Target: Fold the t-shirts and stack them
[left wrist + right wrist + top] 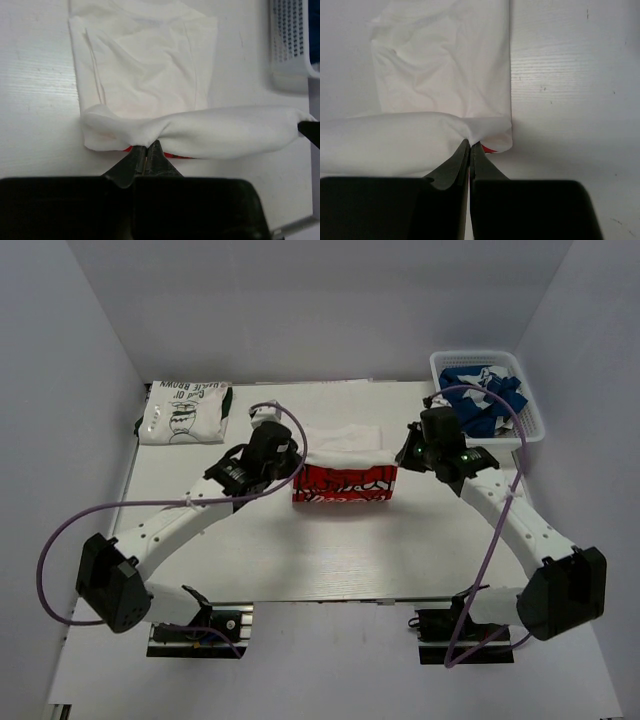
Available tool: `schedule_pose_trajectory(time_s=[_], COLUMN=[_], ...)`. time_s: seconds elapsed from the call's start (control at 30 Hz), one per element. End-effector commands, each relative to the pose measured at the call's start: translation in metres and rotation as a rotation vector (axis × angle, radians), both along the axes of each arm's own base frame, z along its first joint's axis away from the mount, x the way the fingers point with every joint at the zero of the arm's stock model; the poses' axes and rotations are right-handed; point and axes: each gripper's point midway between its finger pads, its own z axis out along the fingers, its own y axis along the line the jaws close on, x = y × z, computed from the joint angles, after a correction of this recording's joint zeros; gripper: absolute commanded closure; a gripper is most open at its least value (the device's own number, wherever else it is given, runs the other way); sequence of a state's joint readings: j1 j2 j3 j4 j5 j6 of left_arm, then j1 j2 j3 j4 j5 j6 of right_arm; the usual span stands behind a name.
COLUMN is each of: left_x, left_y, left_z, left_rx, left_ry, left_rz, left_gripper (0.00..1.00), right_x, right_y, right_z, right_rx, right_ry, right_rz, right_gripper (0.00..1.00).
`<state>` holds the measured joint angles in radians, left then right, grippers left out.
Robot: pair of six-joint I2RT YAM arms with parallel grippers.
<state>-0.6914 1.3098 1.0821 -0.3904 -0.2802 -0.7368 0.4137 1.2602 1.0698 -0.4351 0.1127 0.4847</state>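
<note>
Cloth, light and limp: the red-graphic shirt (pixel 345 483) lies mid-frame in the top view, its rolled fold pinched tight at either end by the left gripper (pixel 147 151) and right gripper (pixel 470 148). It likely sags between them; the corners hold best.

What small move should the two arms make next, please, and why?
Probably carry the pinched edge away over the flat half and lay it down: the left gripper and right gripper are shut on the raised near edge of the red-graphic t-shirt.

Left pincer (pixel 146 150) and right pincer (pixel 470 147) pinched shut, angled toward each other.
</note>
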Motion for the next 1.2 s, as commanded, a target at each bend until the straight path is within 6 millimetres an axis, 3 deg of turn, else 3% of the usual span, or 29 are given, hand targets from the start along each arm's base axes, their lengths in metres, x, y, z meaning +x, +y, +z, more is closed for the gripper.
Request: schedule_pose_trajectory(time_s=[0.0, 0.03, 0.07, 0.13, 0.2, 0.27, 0.3, 0.37, 0.5, 0.53, 0.57, 0.6, 0.63, 0.67, 0.7, 0.73, 0.8, 0.83, 0.87, 0.9, 0.93, 0.97, 1.0, 1.03, 1.07, 1.1, 1.17], left_x=[0.036, 0.043, 0.054, 0.068, 0.082, 0.099, 0.103, 0.121, 0.151, 0.156, 0.164, 0.173, 0.178, 0.185, 0.193, 0.198, 0.211, 0.216, 0.225, 0.229, 0.234, 0.242, 0.246, 0.247, 0.252, 0.250, 0.253], left_y=[0.021, 0.018, 0.024, 0.022, 0.024, 0.024, 0.024, 0.025, 0.028, 0.028, 0.028, 0.032, 0.030, 0.023, 0.023, 0.027, 0.028, 0.031, 0.033, 0.031, 0.032, 0.030, 0.026, 0.023, 0.025, 0.021, 0.019], left_z=[0.028, 0.037, 0.027, 0.030, 0.016, 0.021, 0.018, 0.007, -0.006, -0.010, -0.023, -0.023, -0.028, -0.025, -0.046, -0.053, -0.055, -0.076, -0.073, -0.076, -0.082, -0.090, -0.093, -0.095, -0.095, -0.095, -0.084], left_rx=[0.060, 0.064, 0.083, 0.085, 0.118, 0.112, 0.111, 0.120, 0.127, 0.124, 0.129, 0.122, 0.119, 0.103, 0.104, 0.109, 0.105, 0.123, 0.111, 0.112, 0.104, 0.095, 0.086, 0.081, 0.073, 0.068, 0.058], left_ry=[-0.078, -0.097, -0.077, -0.084, -0.057, -0.075, -0.064, -0.049, -0.036, -0.027, -0.009, -0.009, 0.002, -0.004, 0.032, 0.054, 0.059, 0.096, 0.085, 0.087, 0.095, 0.111, 0.113, 0.120, 0.119, 0.122, 0.084], left_rz=[0.156, 0.161, 0.186, 0.188, 0.181, 0.173, 0.170, 0.172, 0.174, 0.172, 0.172, 0.183, 0.162, 0.146, 0.136, 0.141, 0.145, 0.153, 0.157, 0.157, 0.152, 0.140, 0.128, 0.117, 0.118, 0.094, 0.077], left_gripper=[1.00, 1.00, 1.00, 1.00, 1.00, 1.00, 1.00, 1.00, 1.00, 1.00, 1.00, 1.00, 1.00, 1.00, 1.00, 1.00, 1.00, 1.00, 1.00, 1.00, 1.00, 1.00, 0.98, 0.66, 0.35, 0.01, 0.01], right_x=[0.039, 0.045, 0.050, 0.064, 0.078, 0.088, 0.095, 0.107, 0.136, 0.145, 0.152, 0.163, 0.173, 0.174, 0.187, 0.196, 0.211, 0.214, 0.225, 0.226, 0.235, 0.241, 0.244, 0.249, 0.252, 0.254, 0.255], right_y=[-0.003, -0.004, -0.004, -0.006, -0.003, 0.000, 0.001, 0.002, 0.006, 0.009, 0.008, 0.011, 0.010, 0.010, 0.016, 0.016, 0.027, 0.029, 0.030, 0.031, 0.031, 0.033, 0.032, 0.036, 0.036, 0.040, 0.043], right_z=[0.040, 0.034, 0.041, 0.033, 0.031, 0.040, 0.024, 0.033, 0.018, 0.004, 0.003, 0.018, -0.011, -0.019, -0.001, -0.029, -0.033, -0.052, -0.037, -0.062, -0.055, -0.068, -0.074, -0.068, -0.073, -0.068, -0.053], right_rx=[0.010, -0.001, 0.002, -0.020, -0.025, -0.017, -0.031, -0.015, -0.020, -0.026, -0.020, -0.001, -0.016, -0.014, 0.009, -0.006, 0.024, 0.018, 0.032, 0.022, 0.029, 0.040, 0.046, 0.064, 0.071, 0.087, 0.093], right_ry=[-0.115, -0.104, -0.117, -0.095, -0.091, -0.109, -0.075, -0.093, -0.078, -0.058, -0.068, -0.099, -0.042, -0.009, -0.049, -0.001, -0.002, 0.035, 0.005, 0.048, 0.025, 0.044, 0.049, 0.033, 0.036, 0.020, -0.016], right_rz=[-0.060, -0.069, -0.071, -0.084, -0.069, -0.059, -0.056, -0.045, -0.039, -0.029, -0.032, -0.025, -0.029, -0.021, -0.010, -0.005, 0.036, 0.043, 0.042, 0.038, 0.031, 0.018, 0.013, 0.020, 0.025, 0.044, 0.063], right_gripper=[1.00, 1.00, 1.00, 1.00, 1.00, 1.00, 1.00, 1.00, 1.00, 1.00, 1.00, 1.00, 1.00, 1.00, 1.00, 1.00, 1.00, 1.00, 1.00, 1.00, 1.00, 0.98, 0.82, 0.68, 0.26, 0.10, 0.10])
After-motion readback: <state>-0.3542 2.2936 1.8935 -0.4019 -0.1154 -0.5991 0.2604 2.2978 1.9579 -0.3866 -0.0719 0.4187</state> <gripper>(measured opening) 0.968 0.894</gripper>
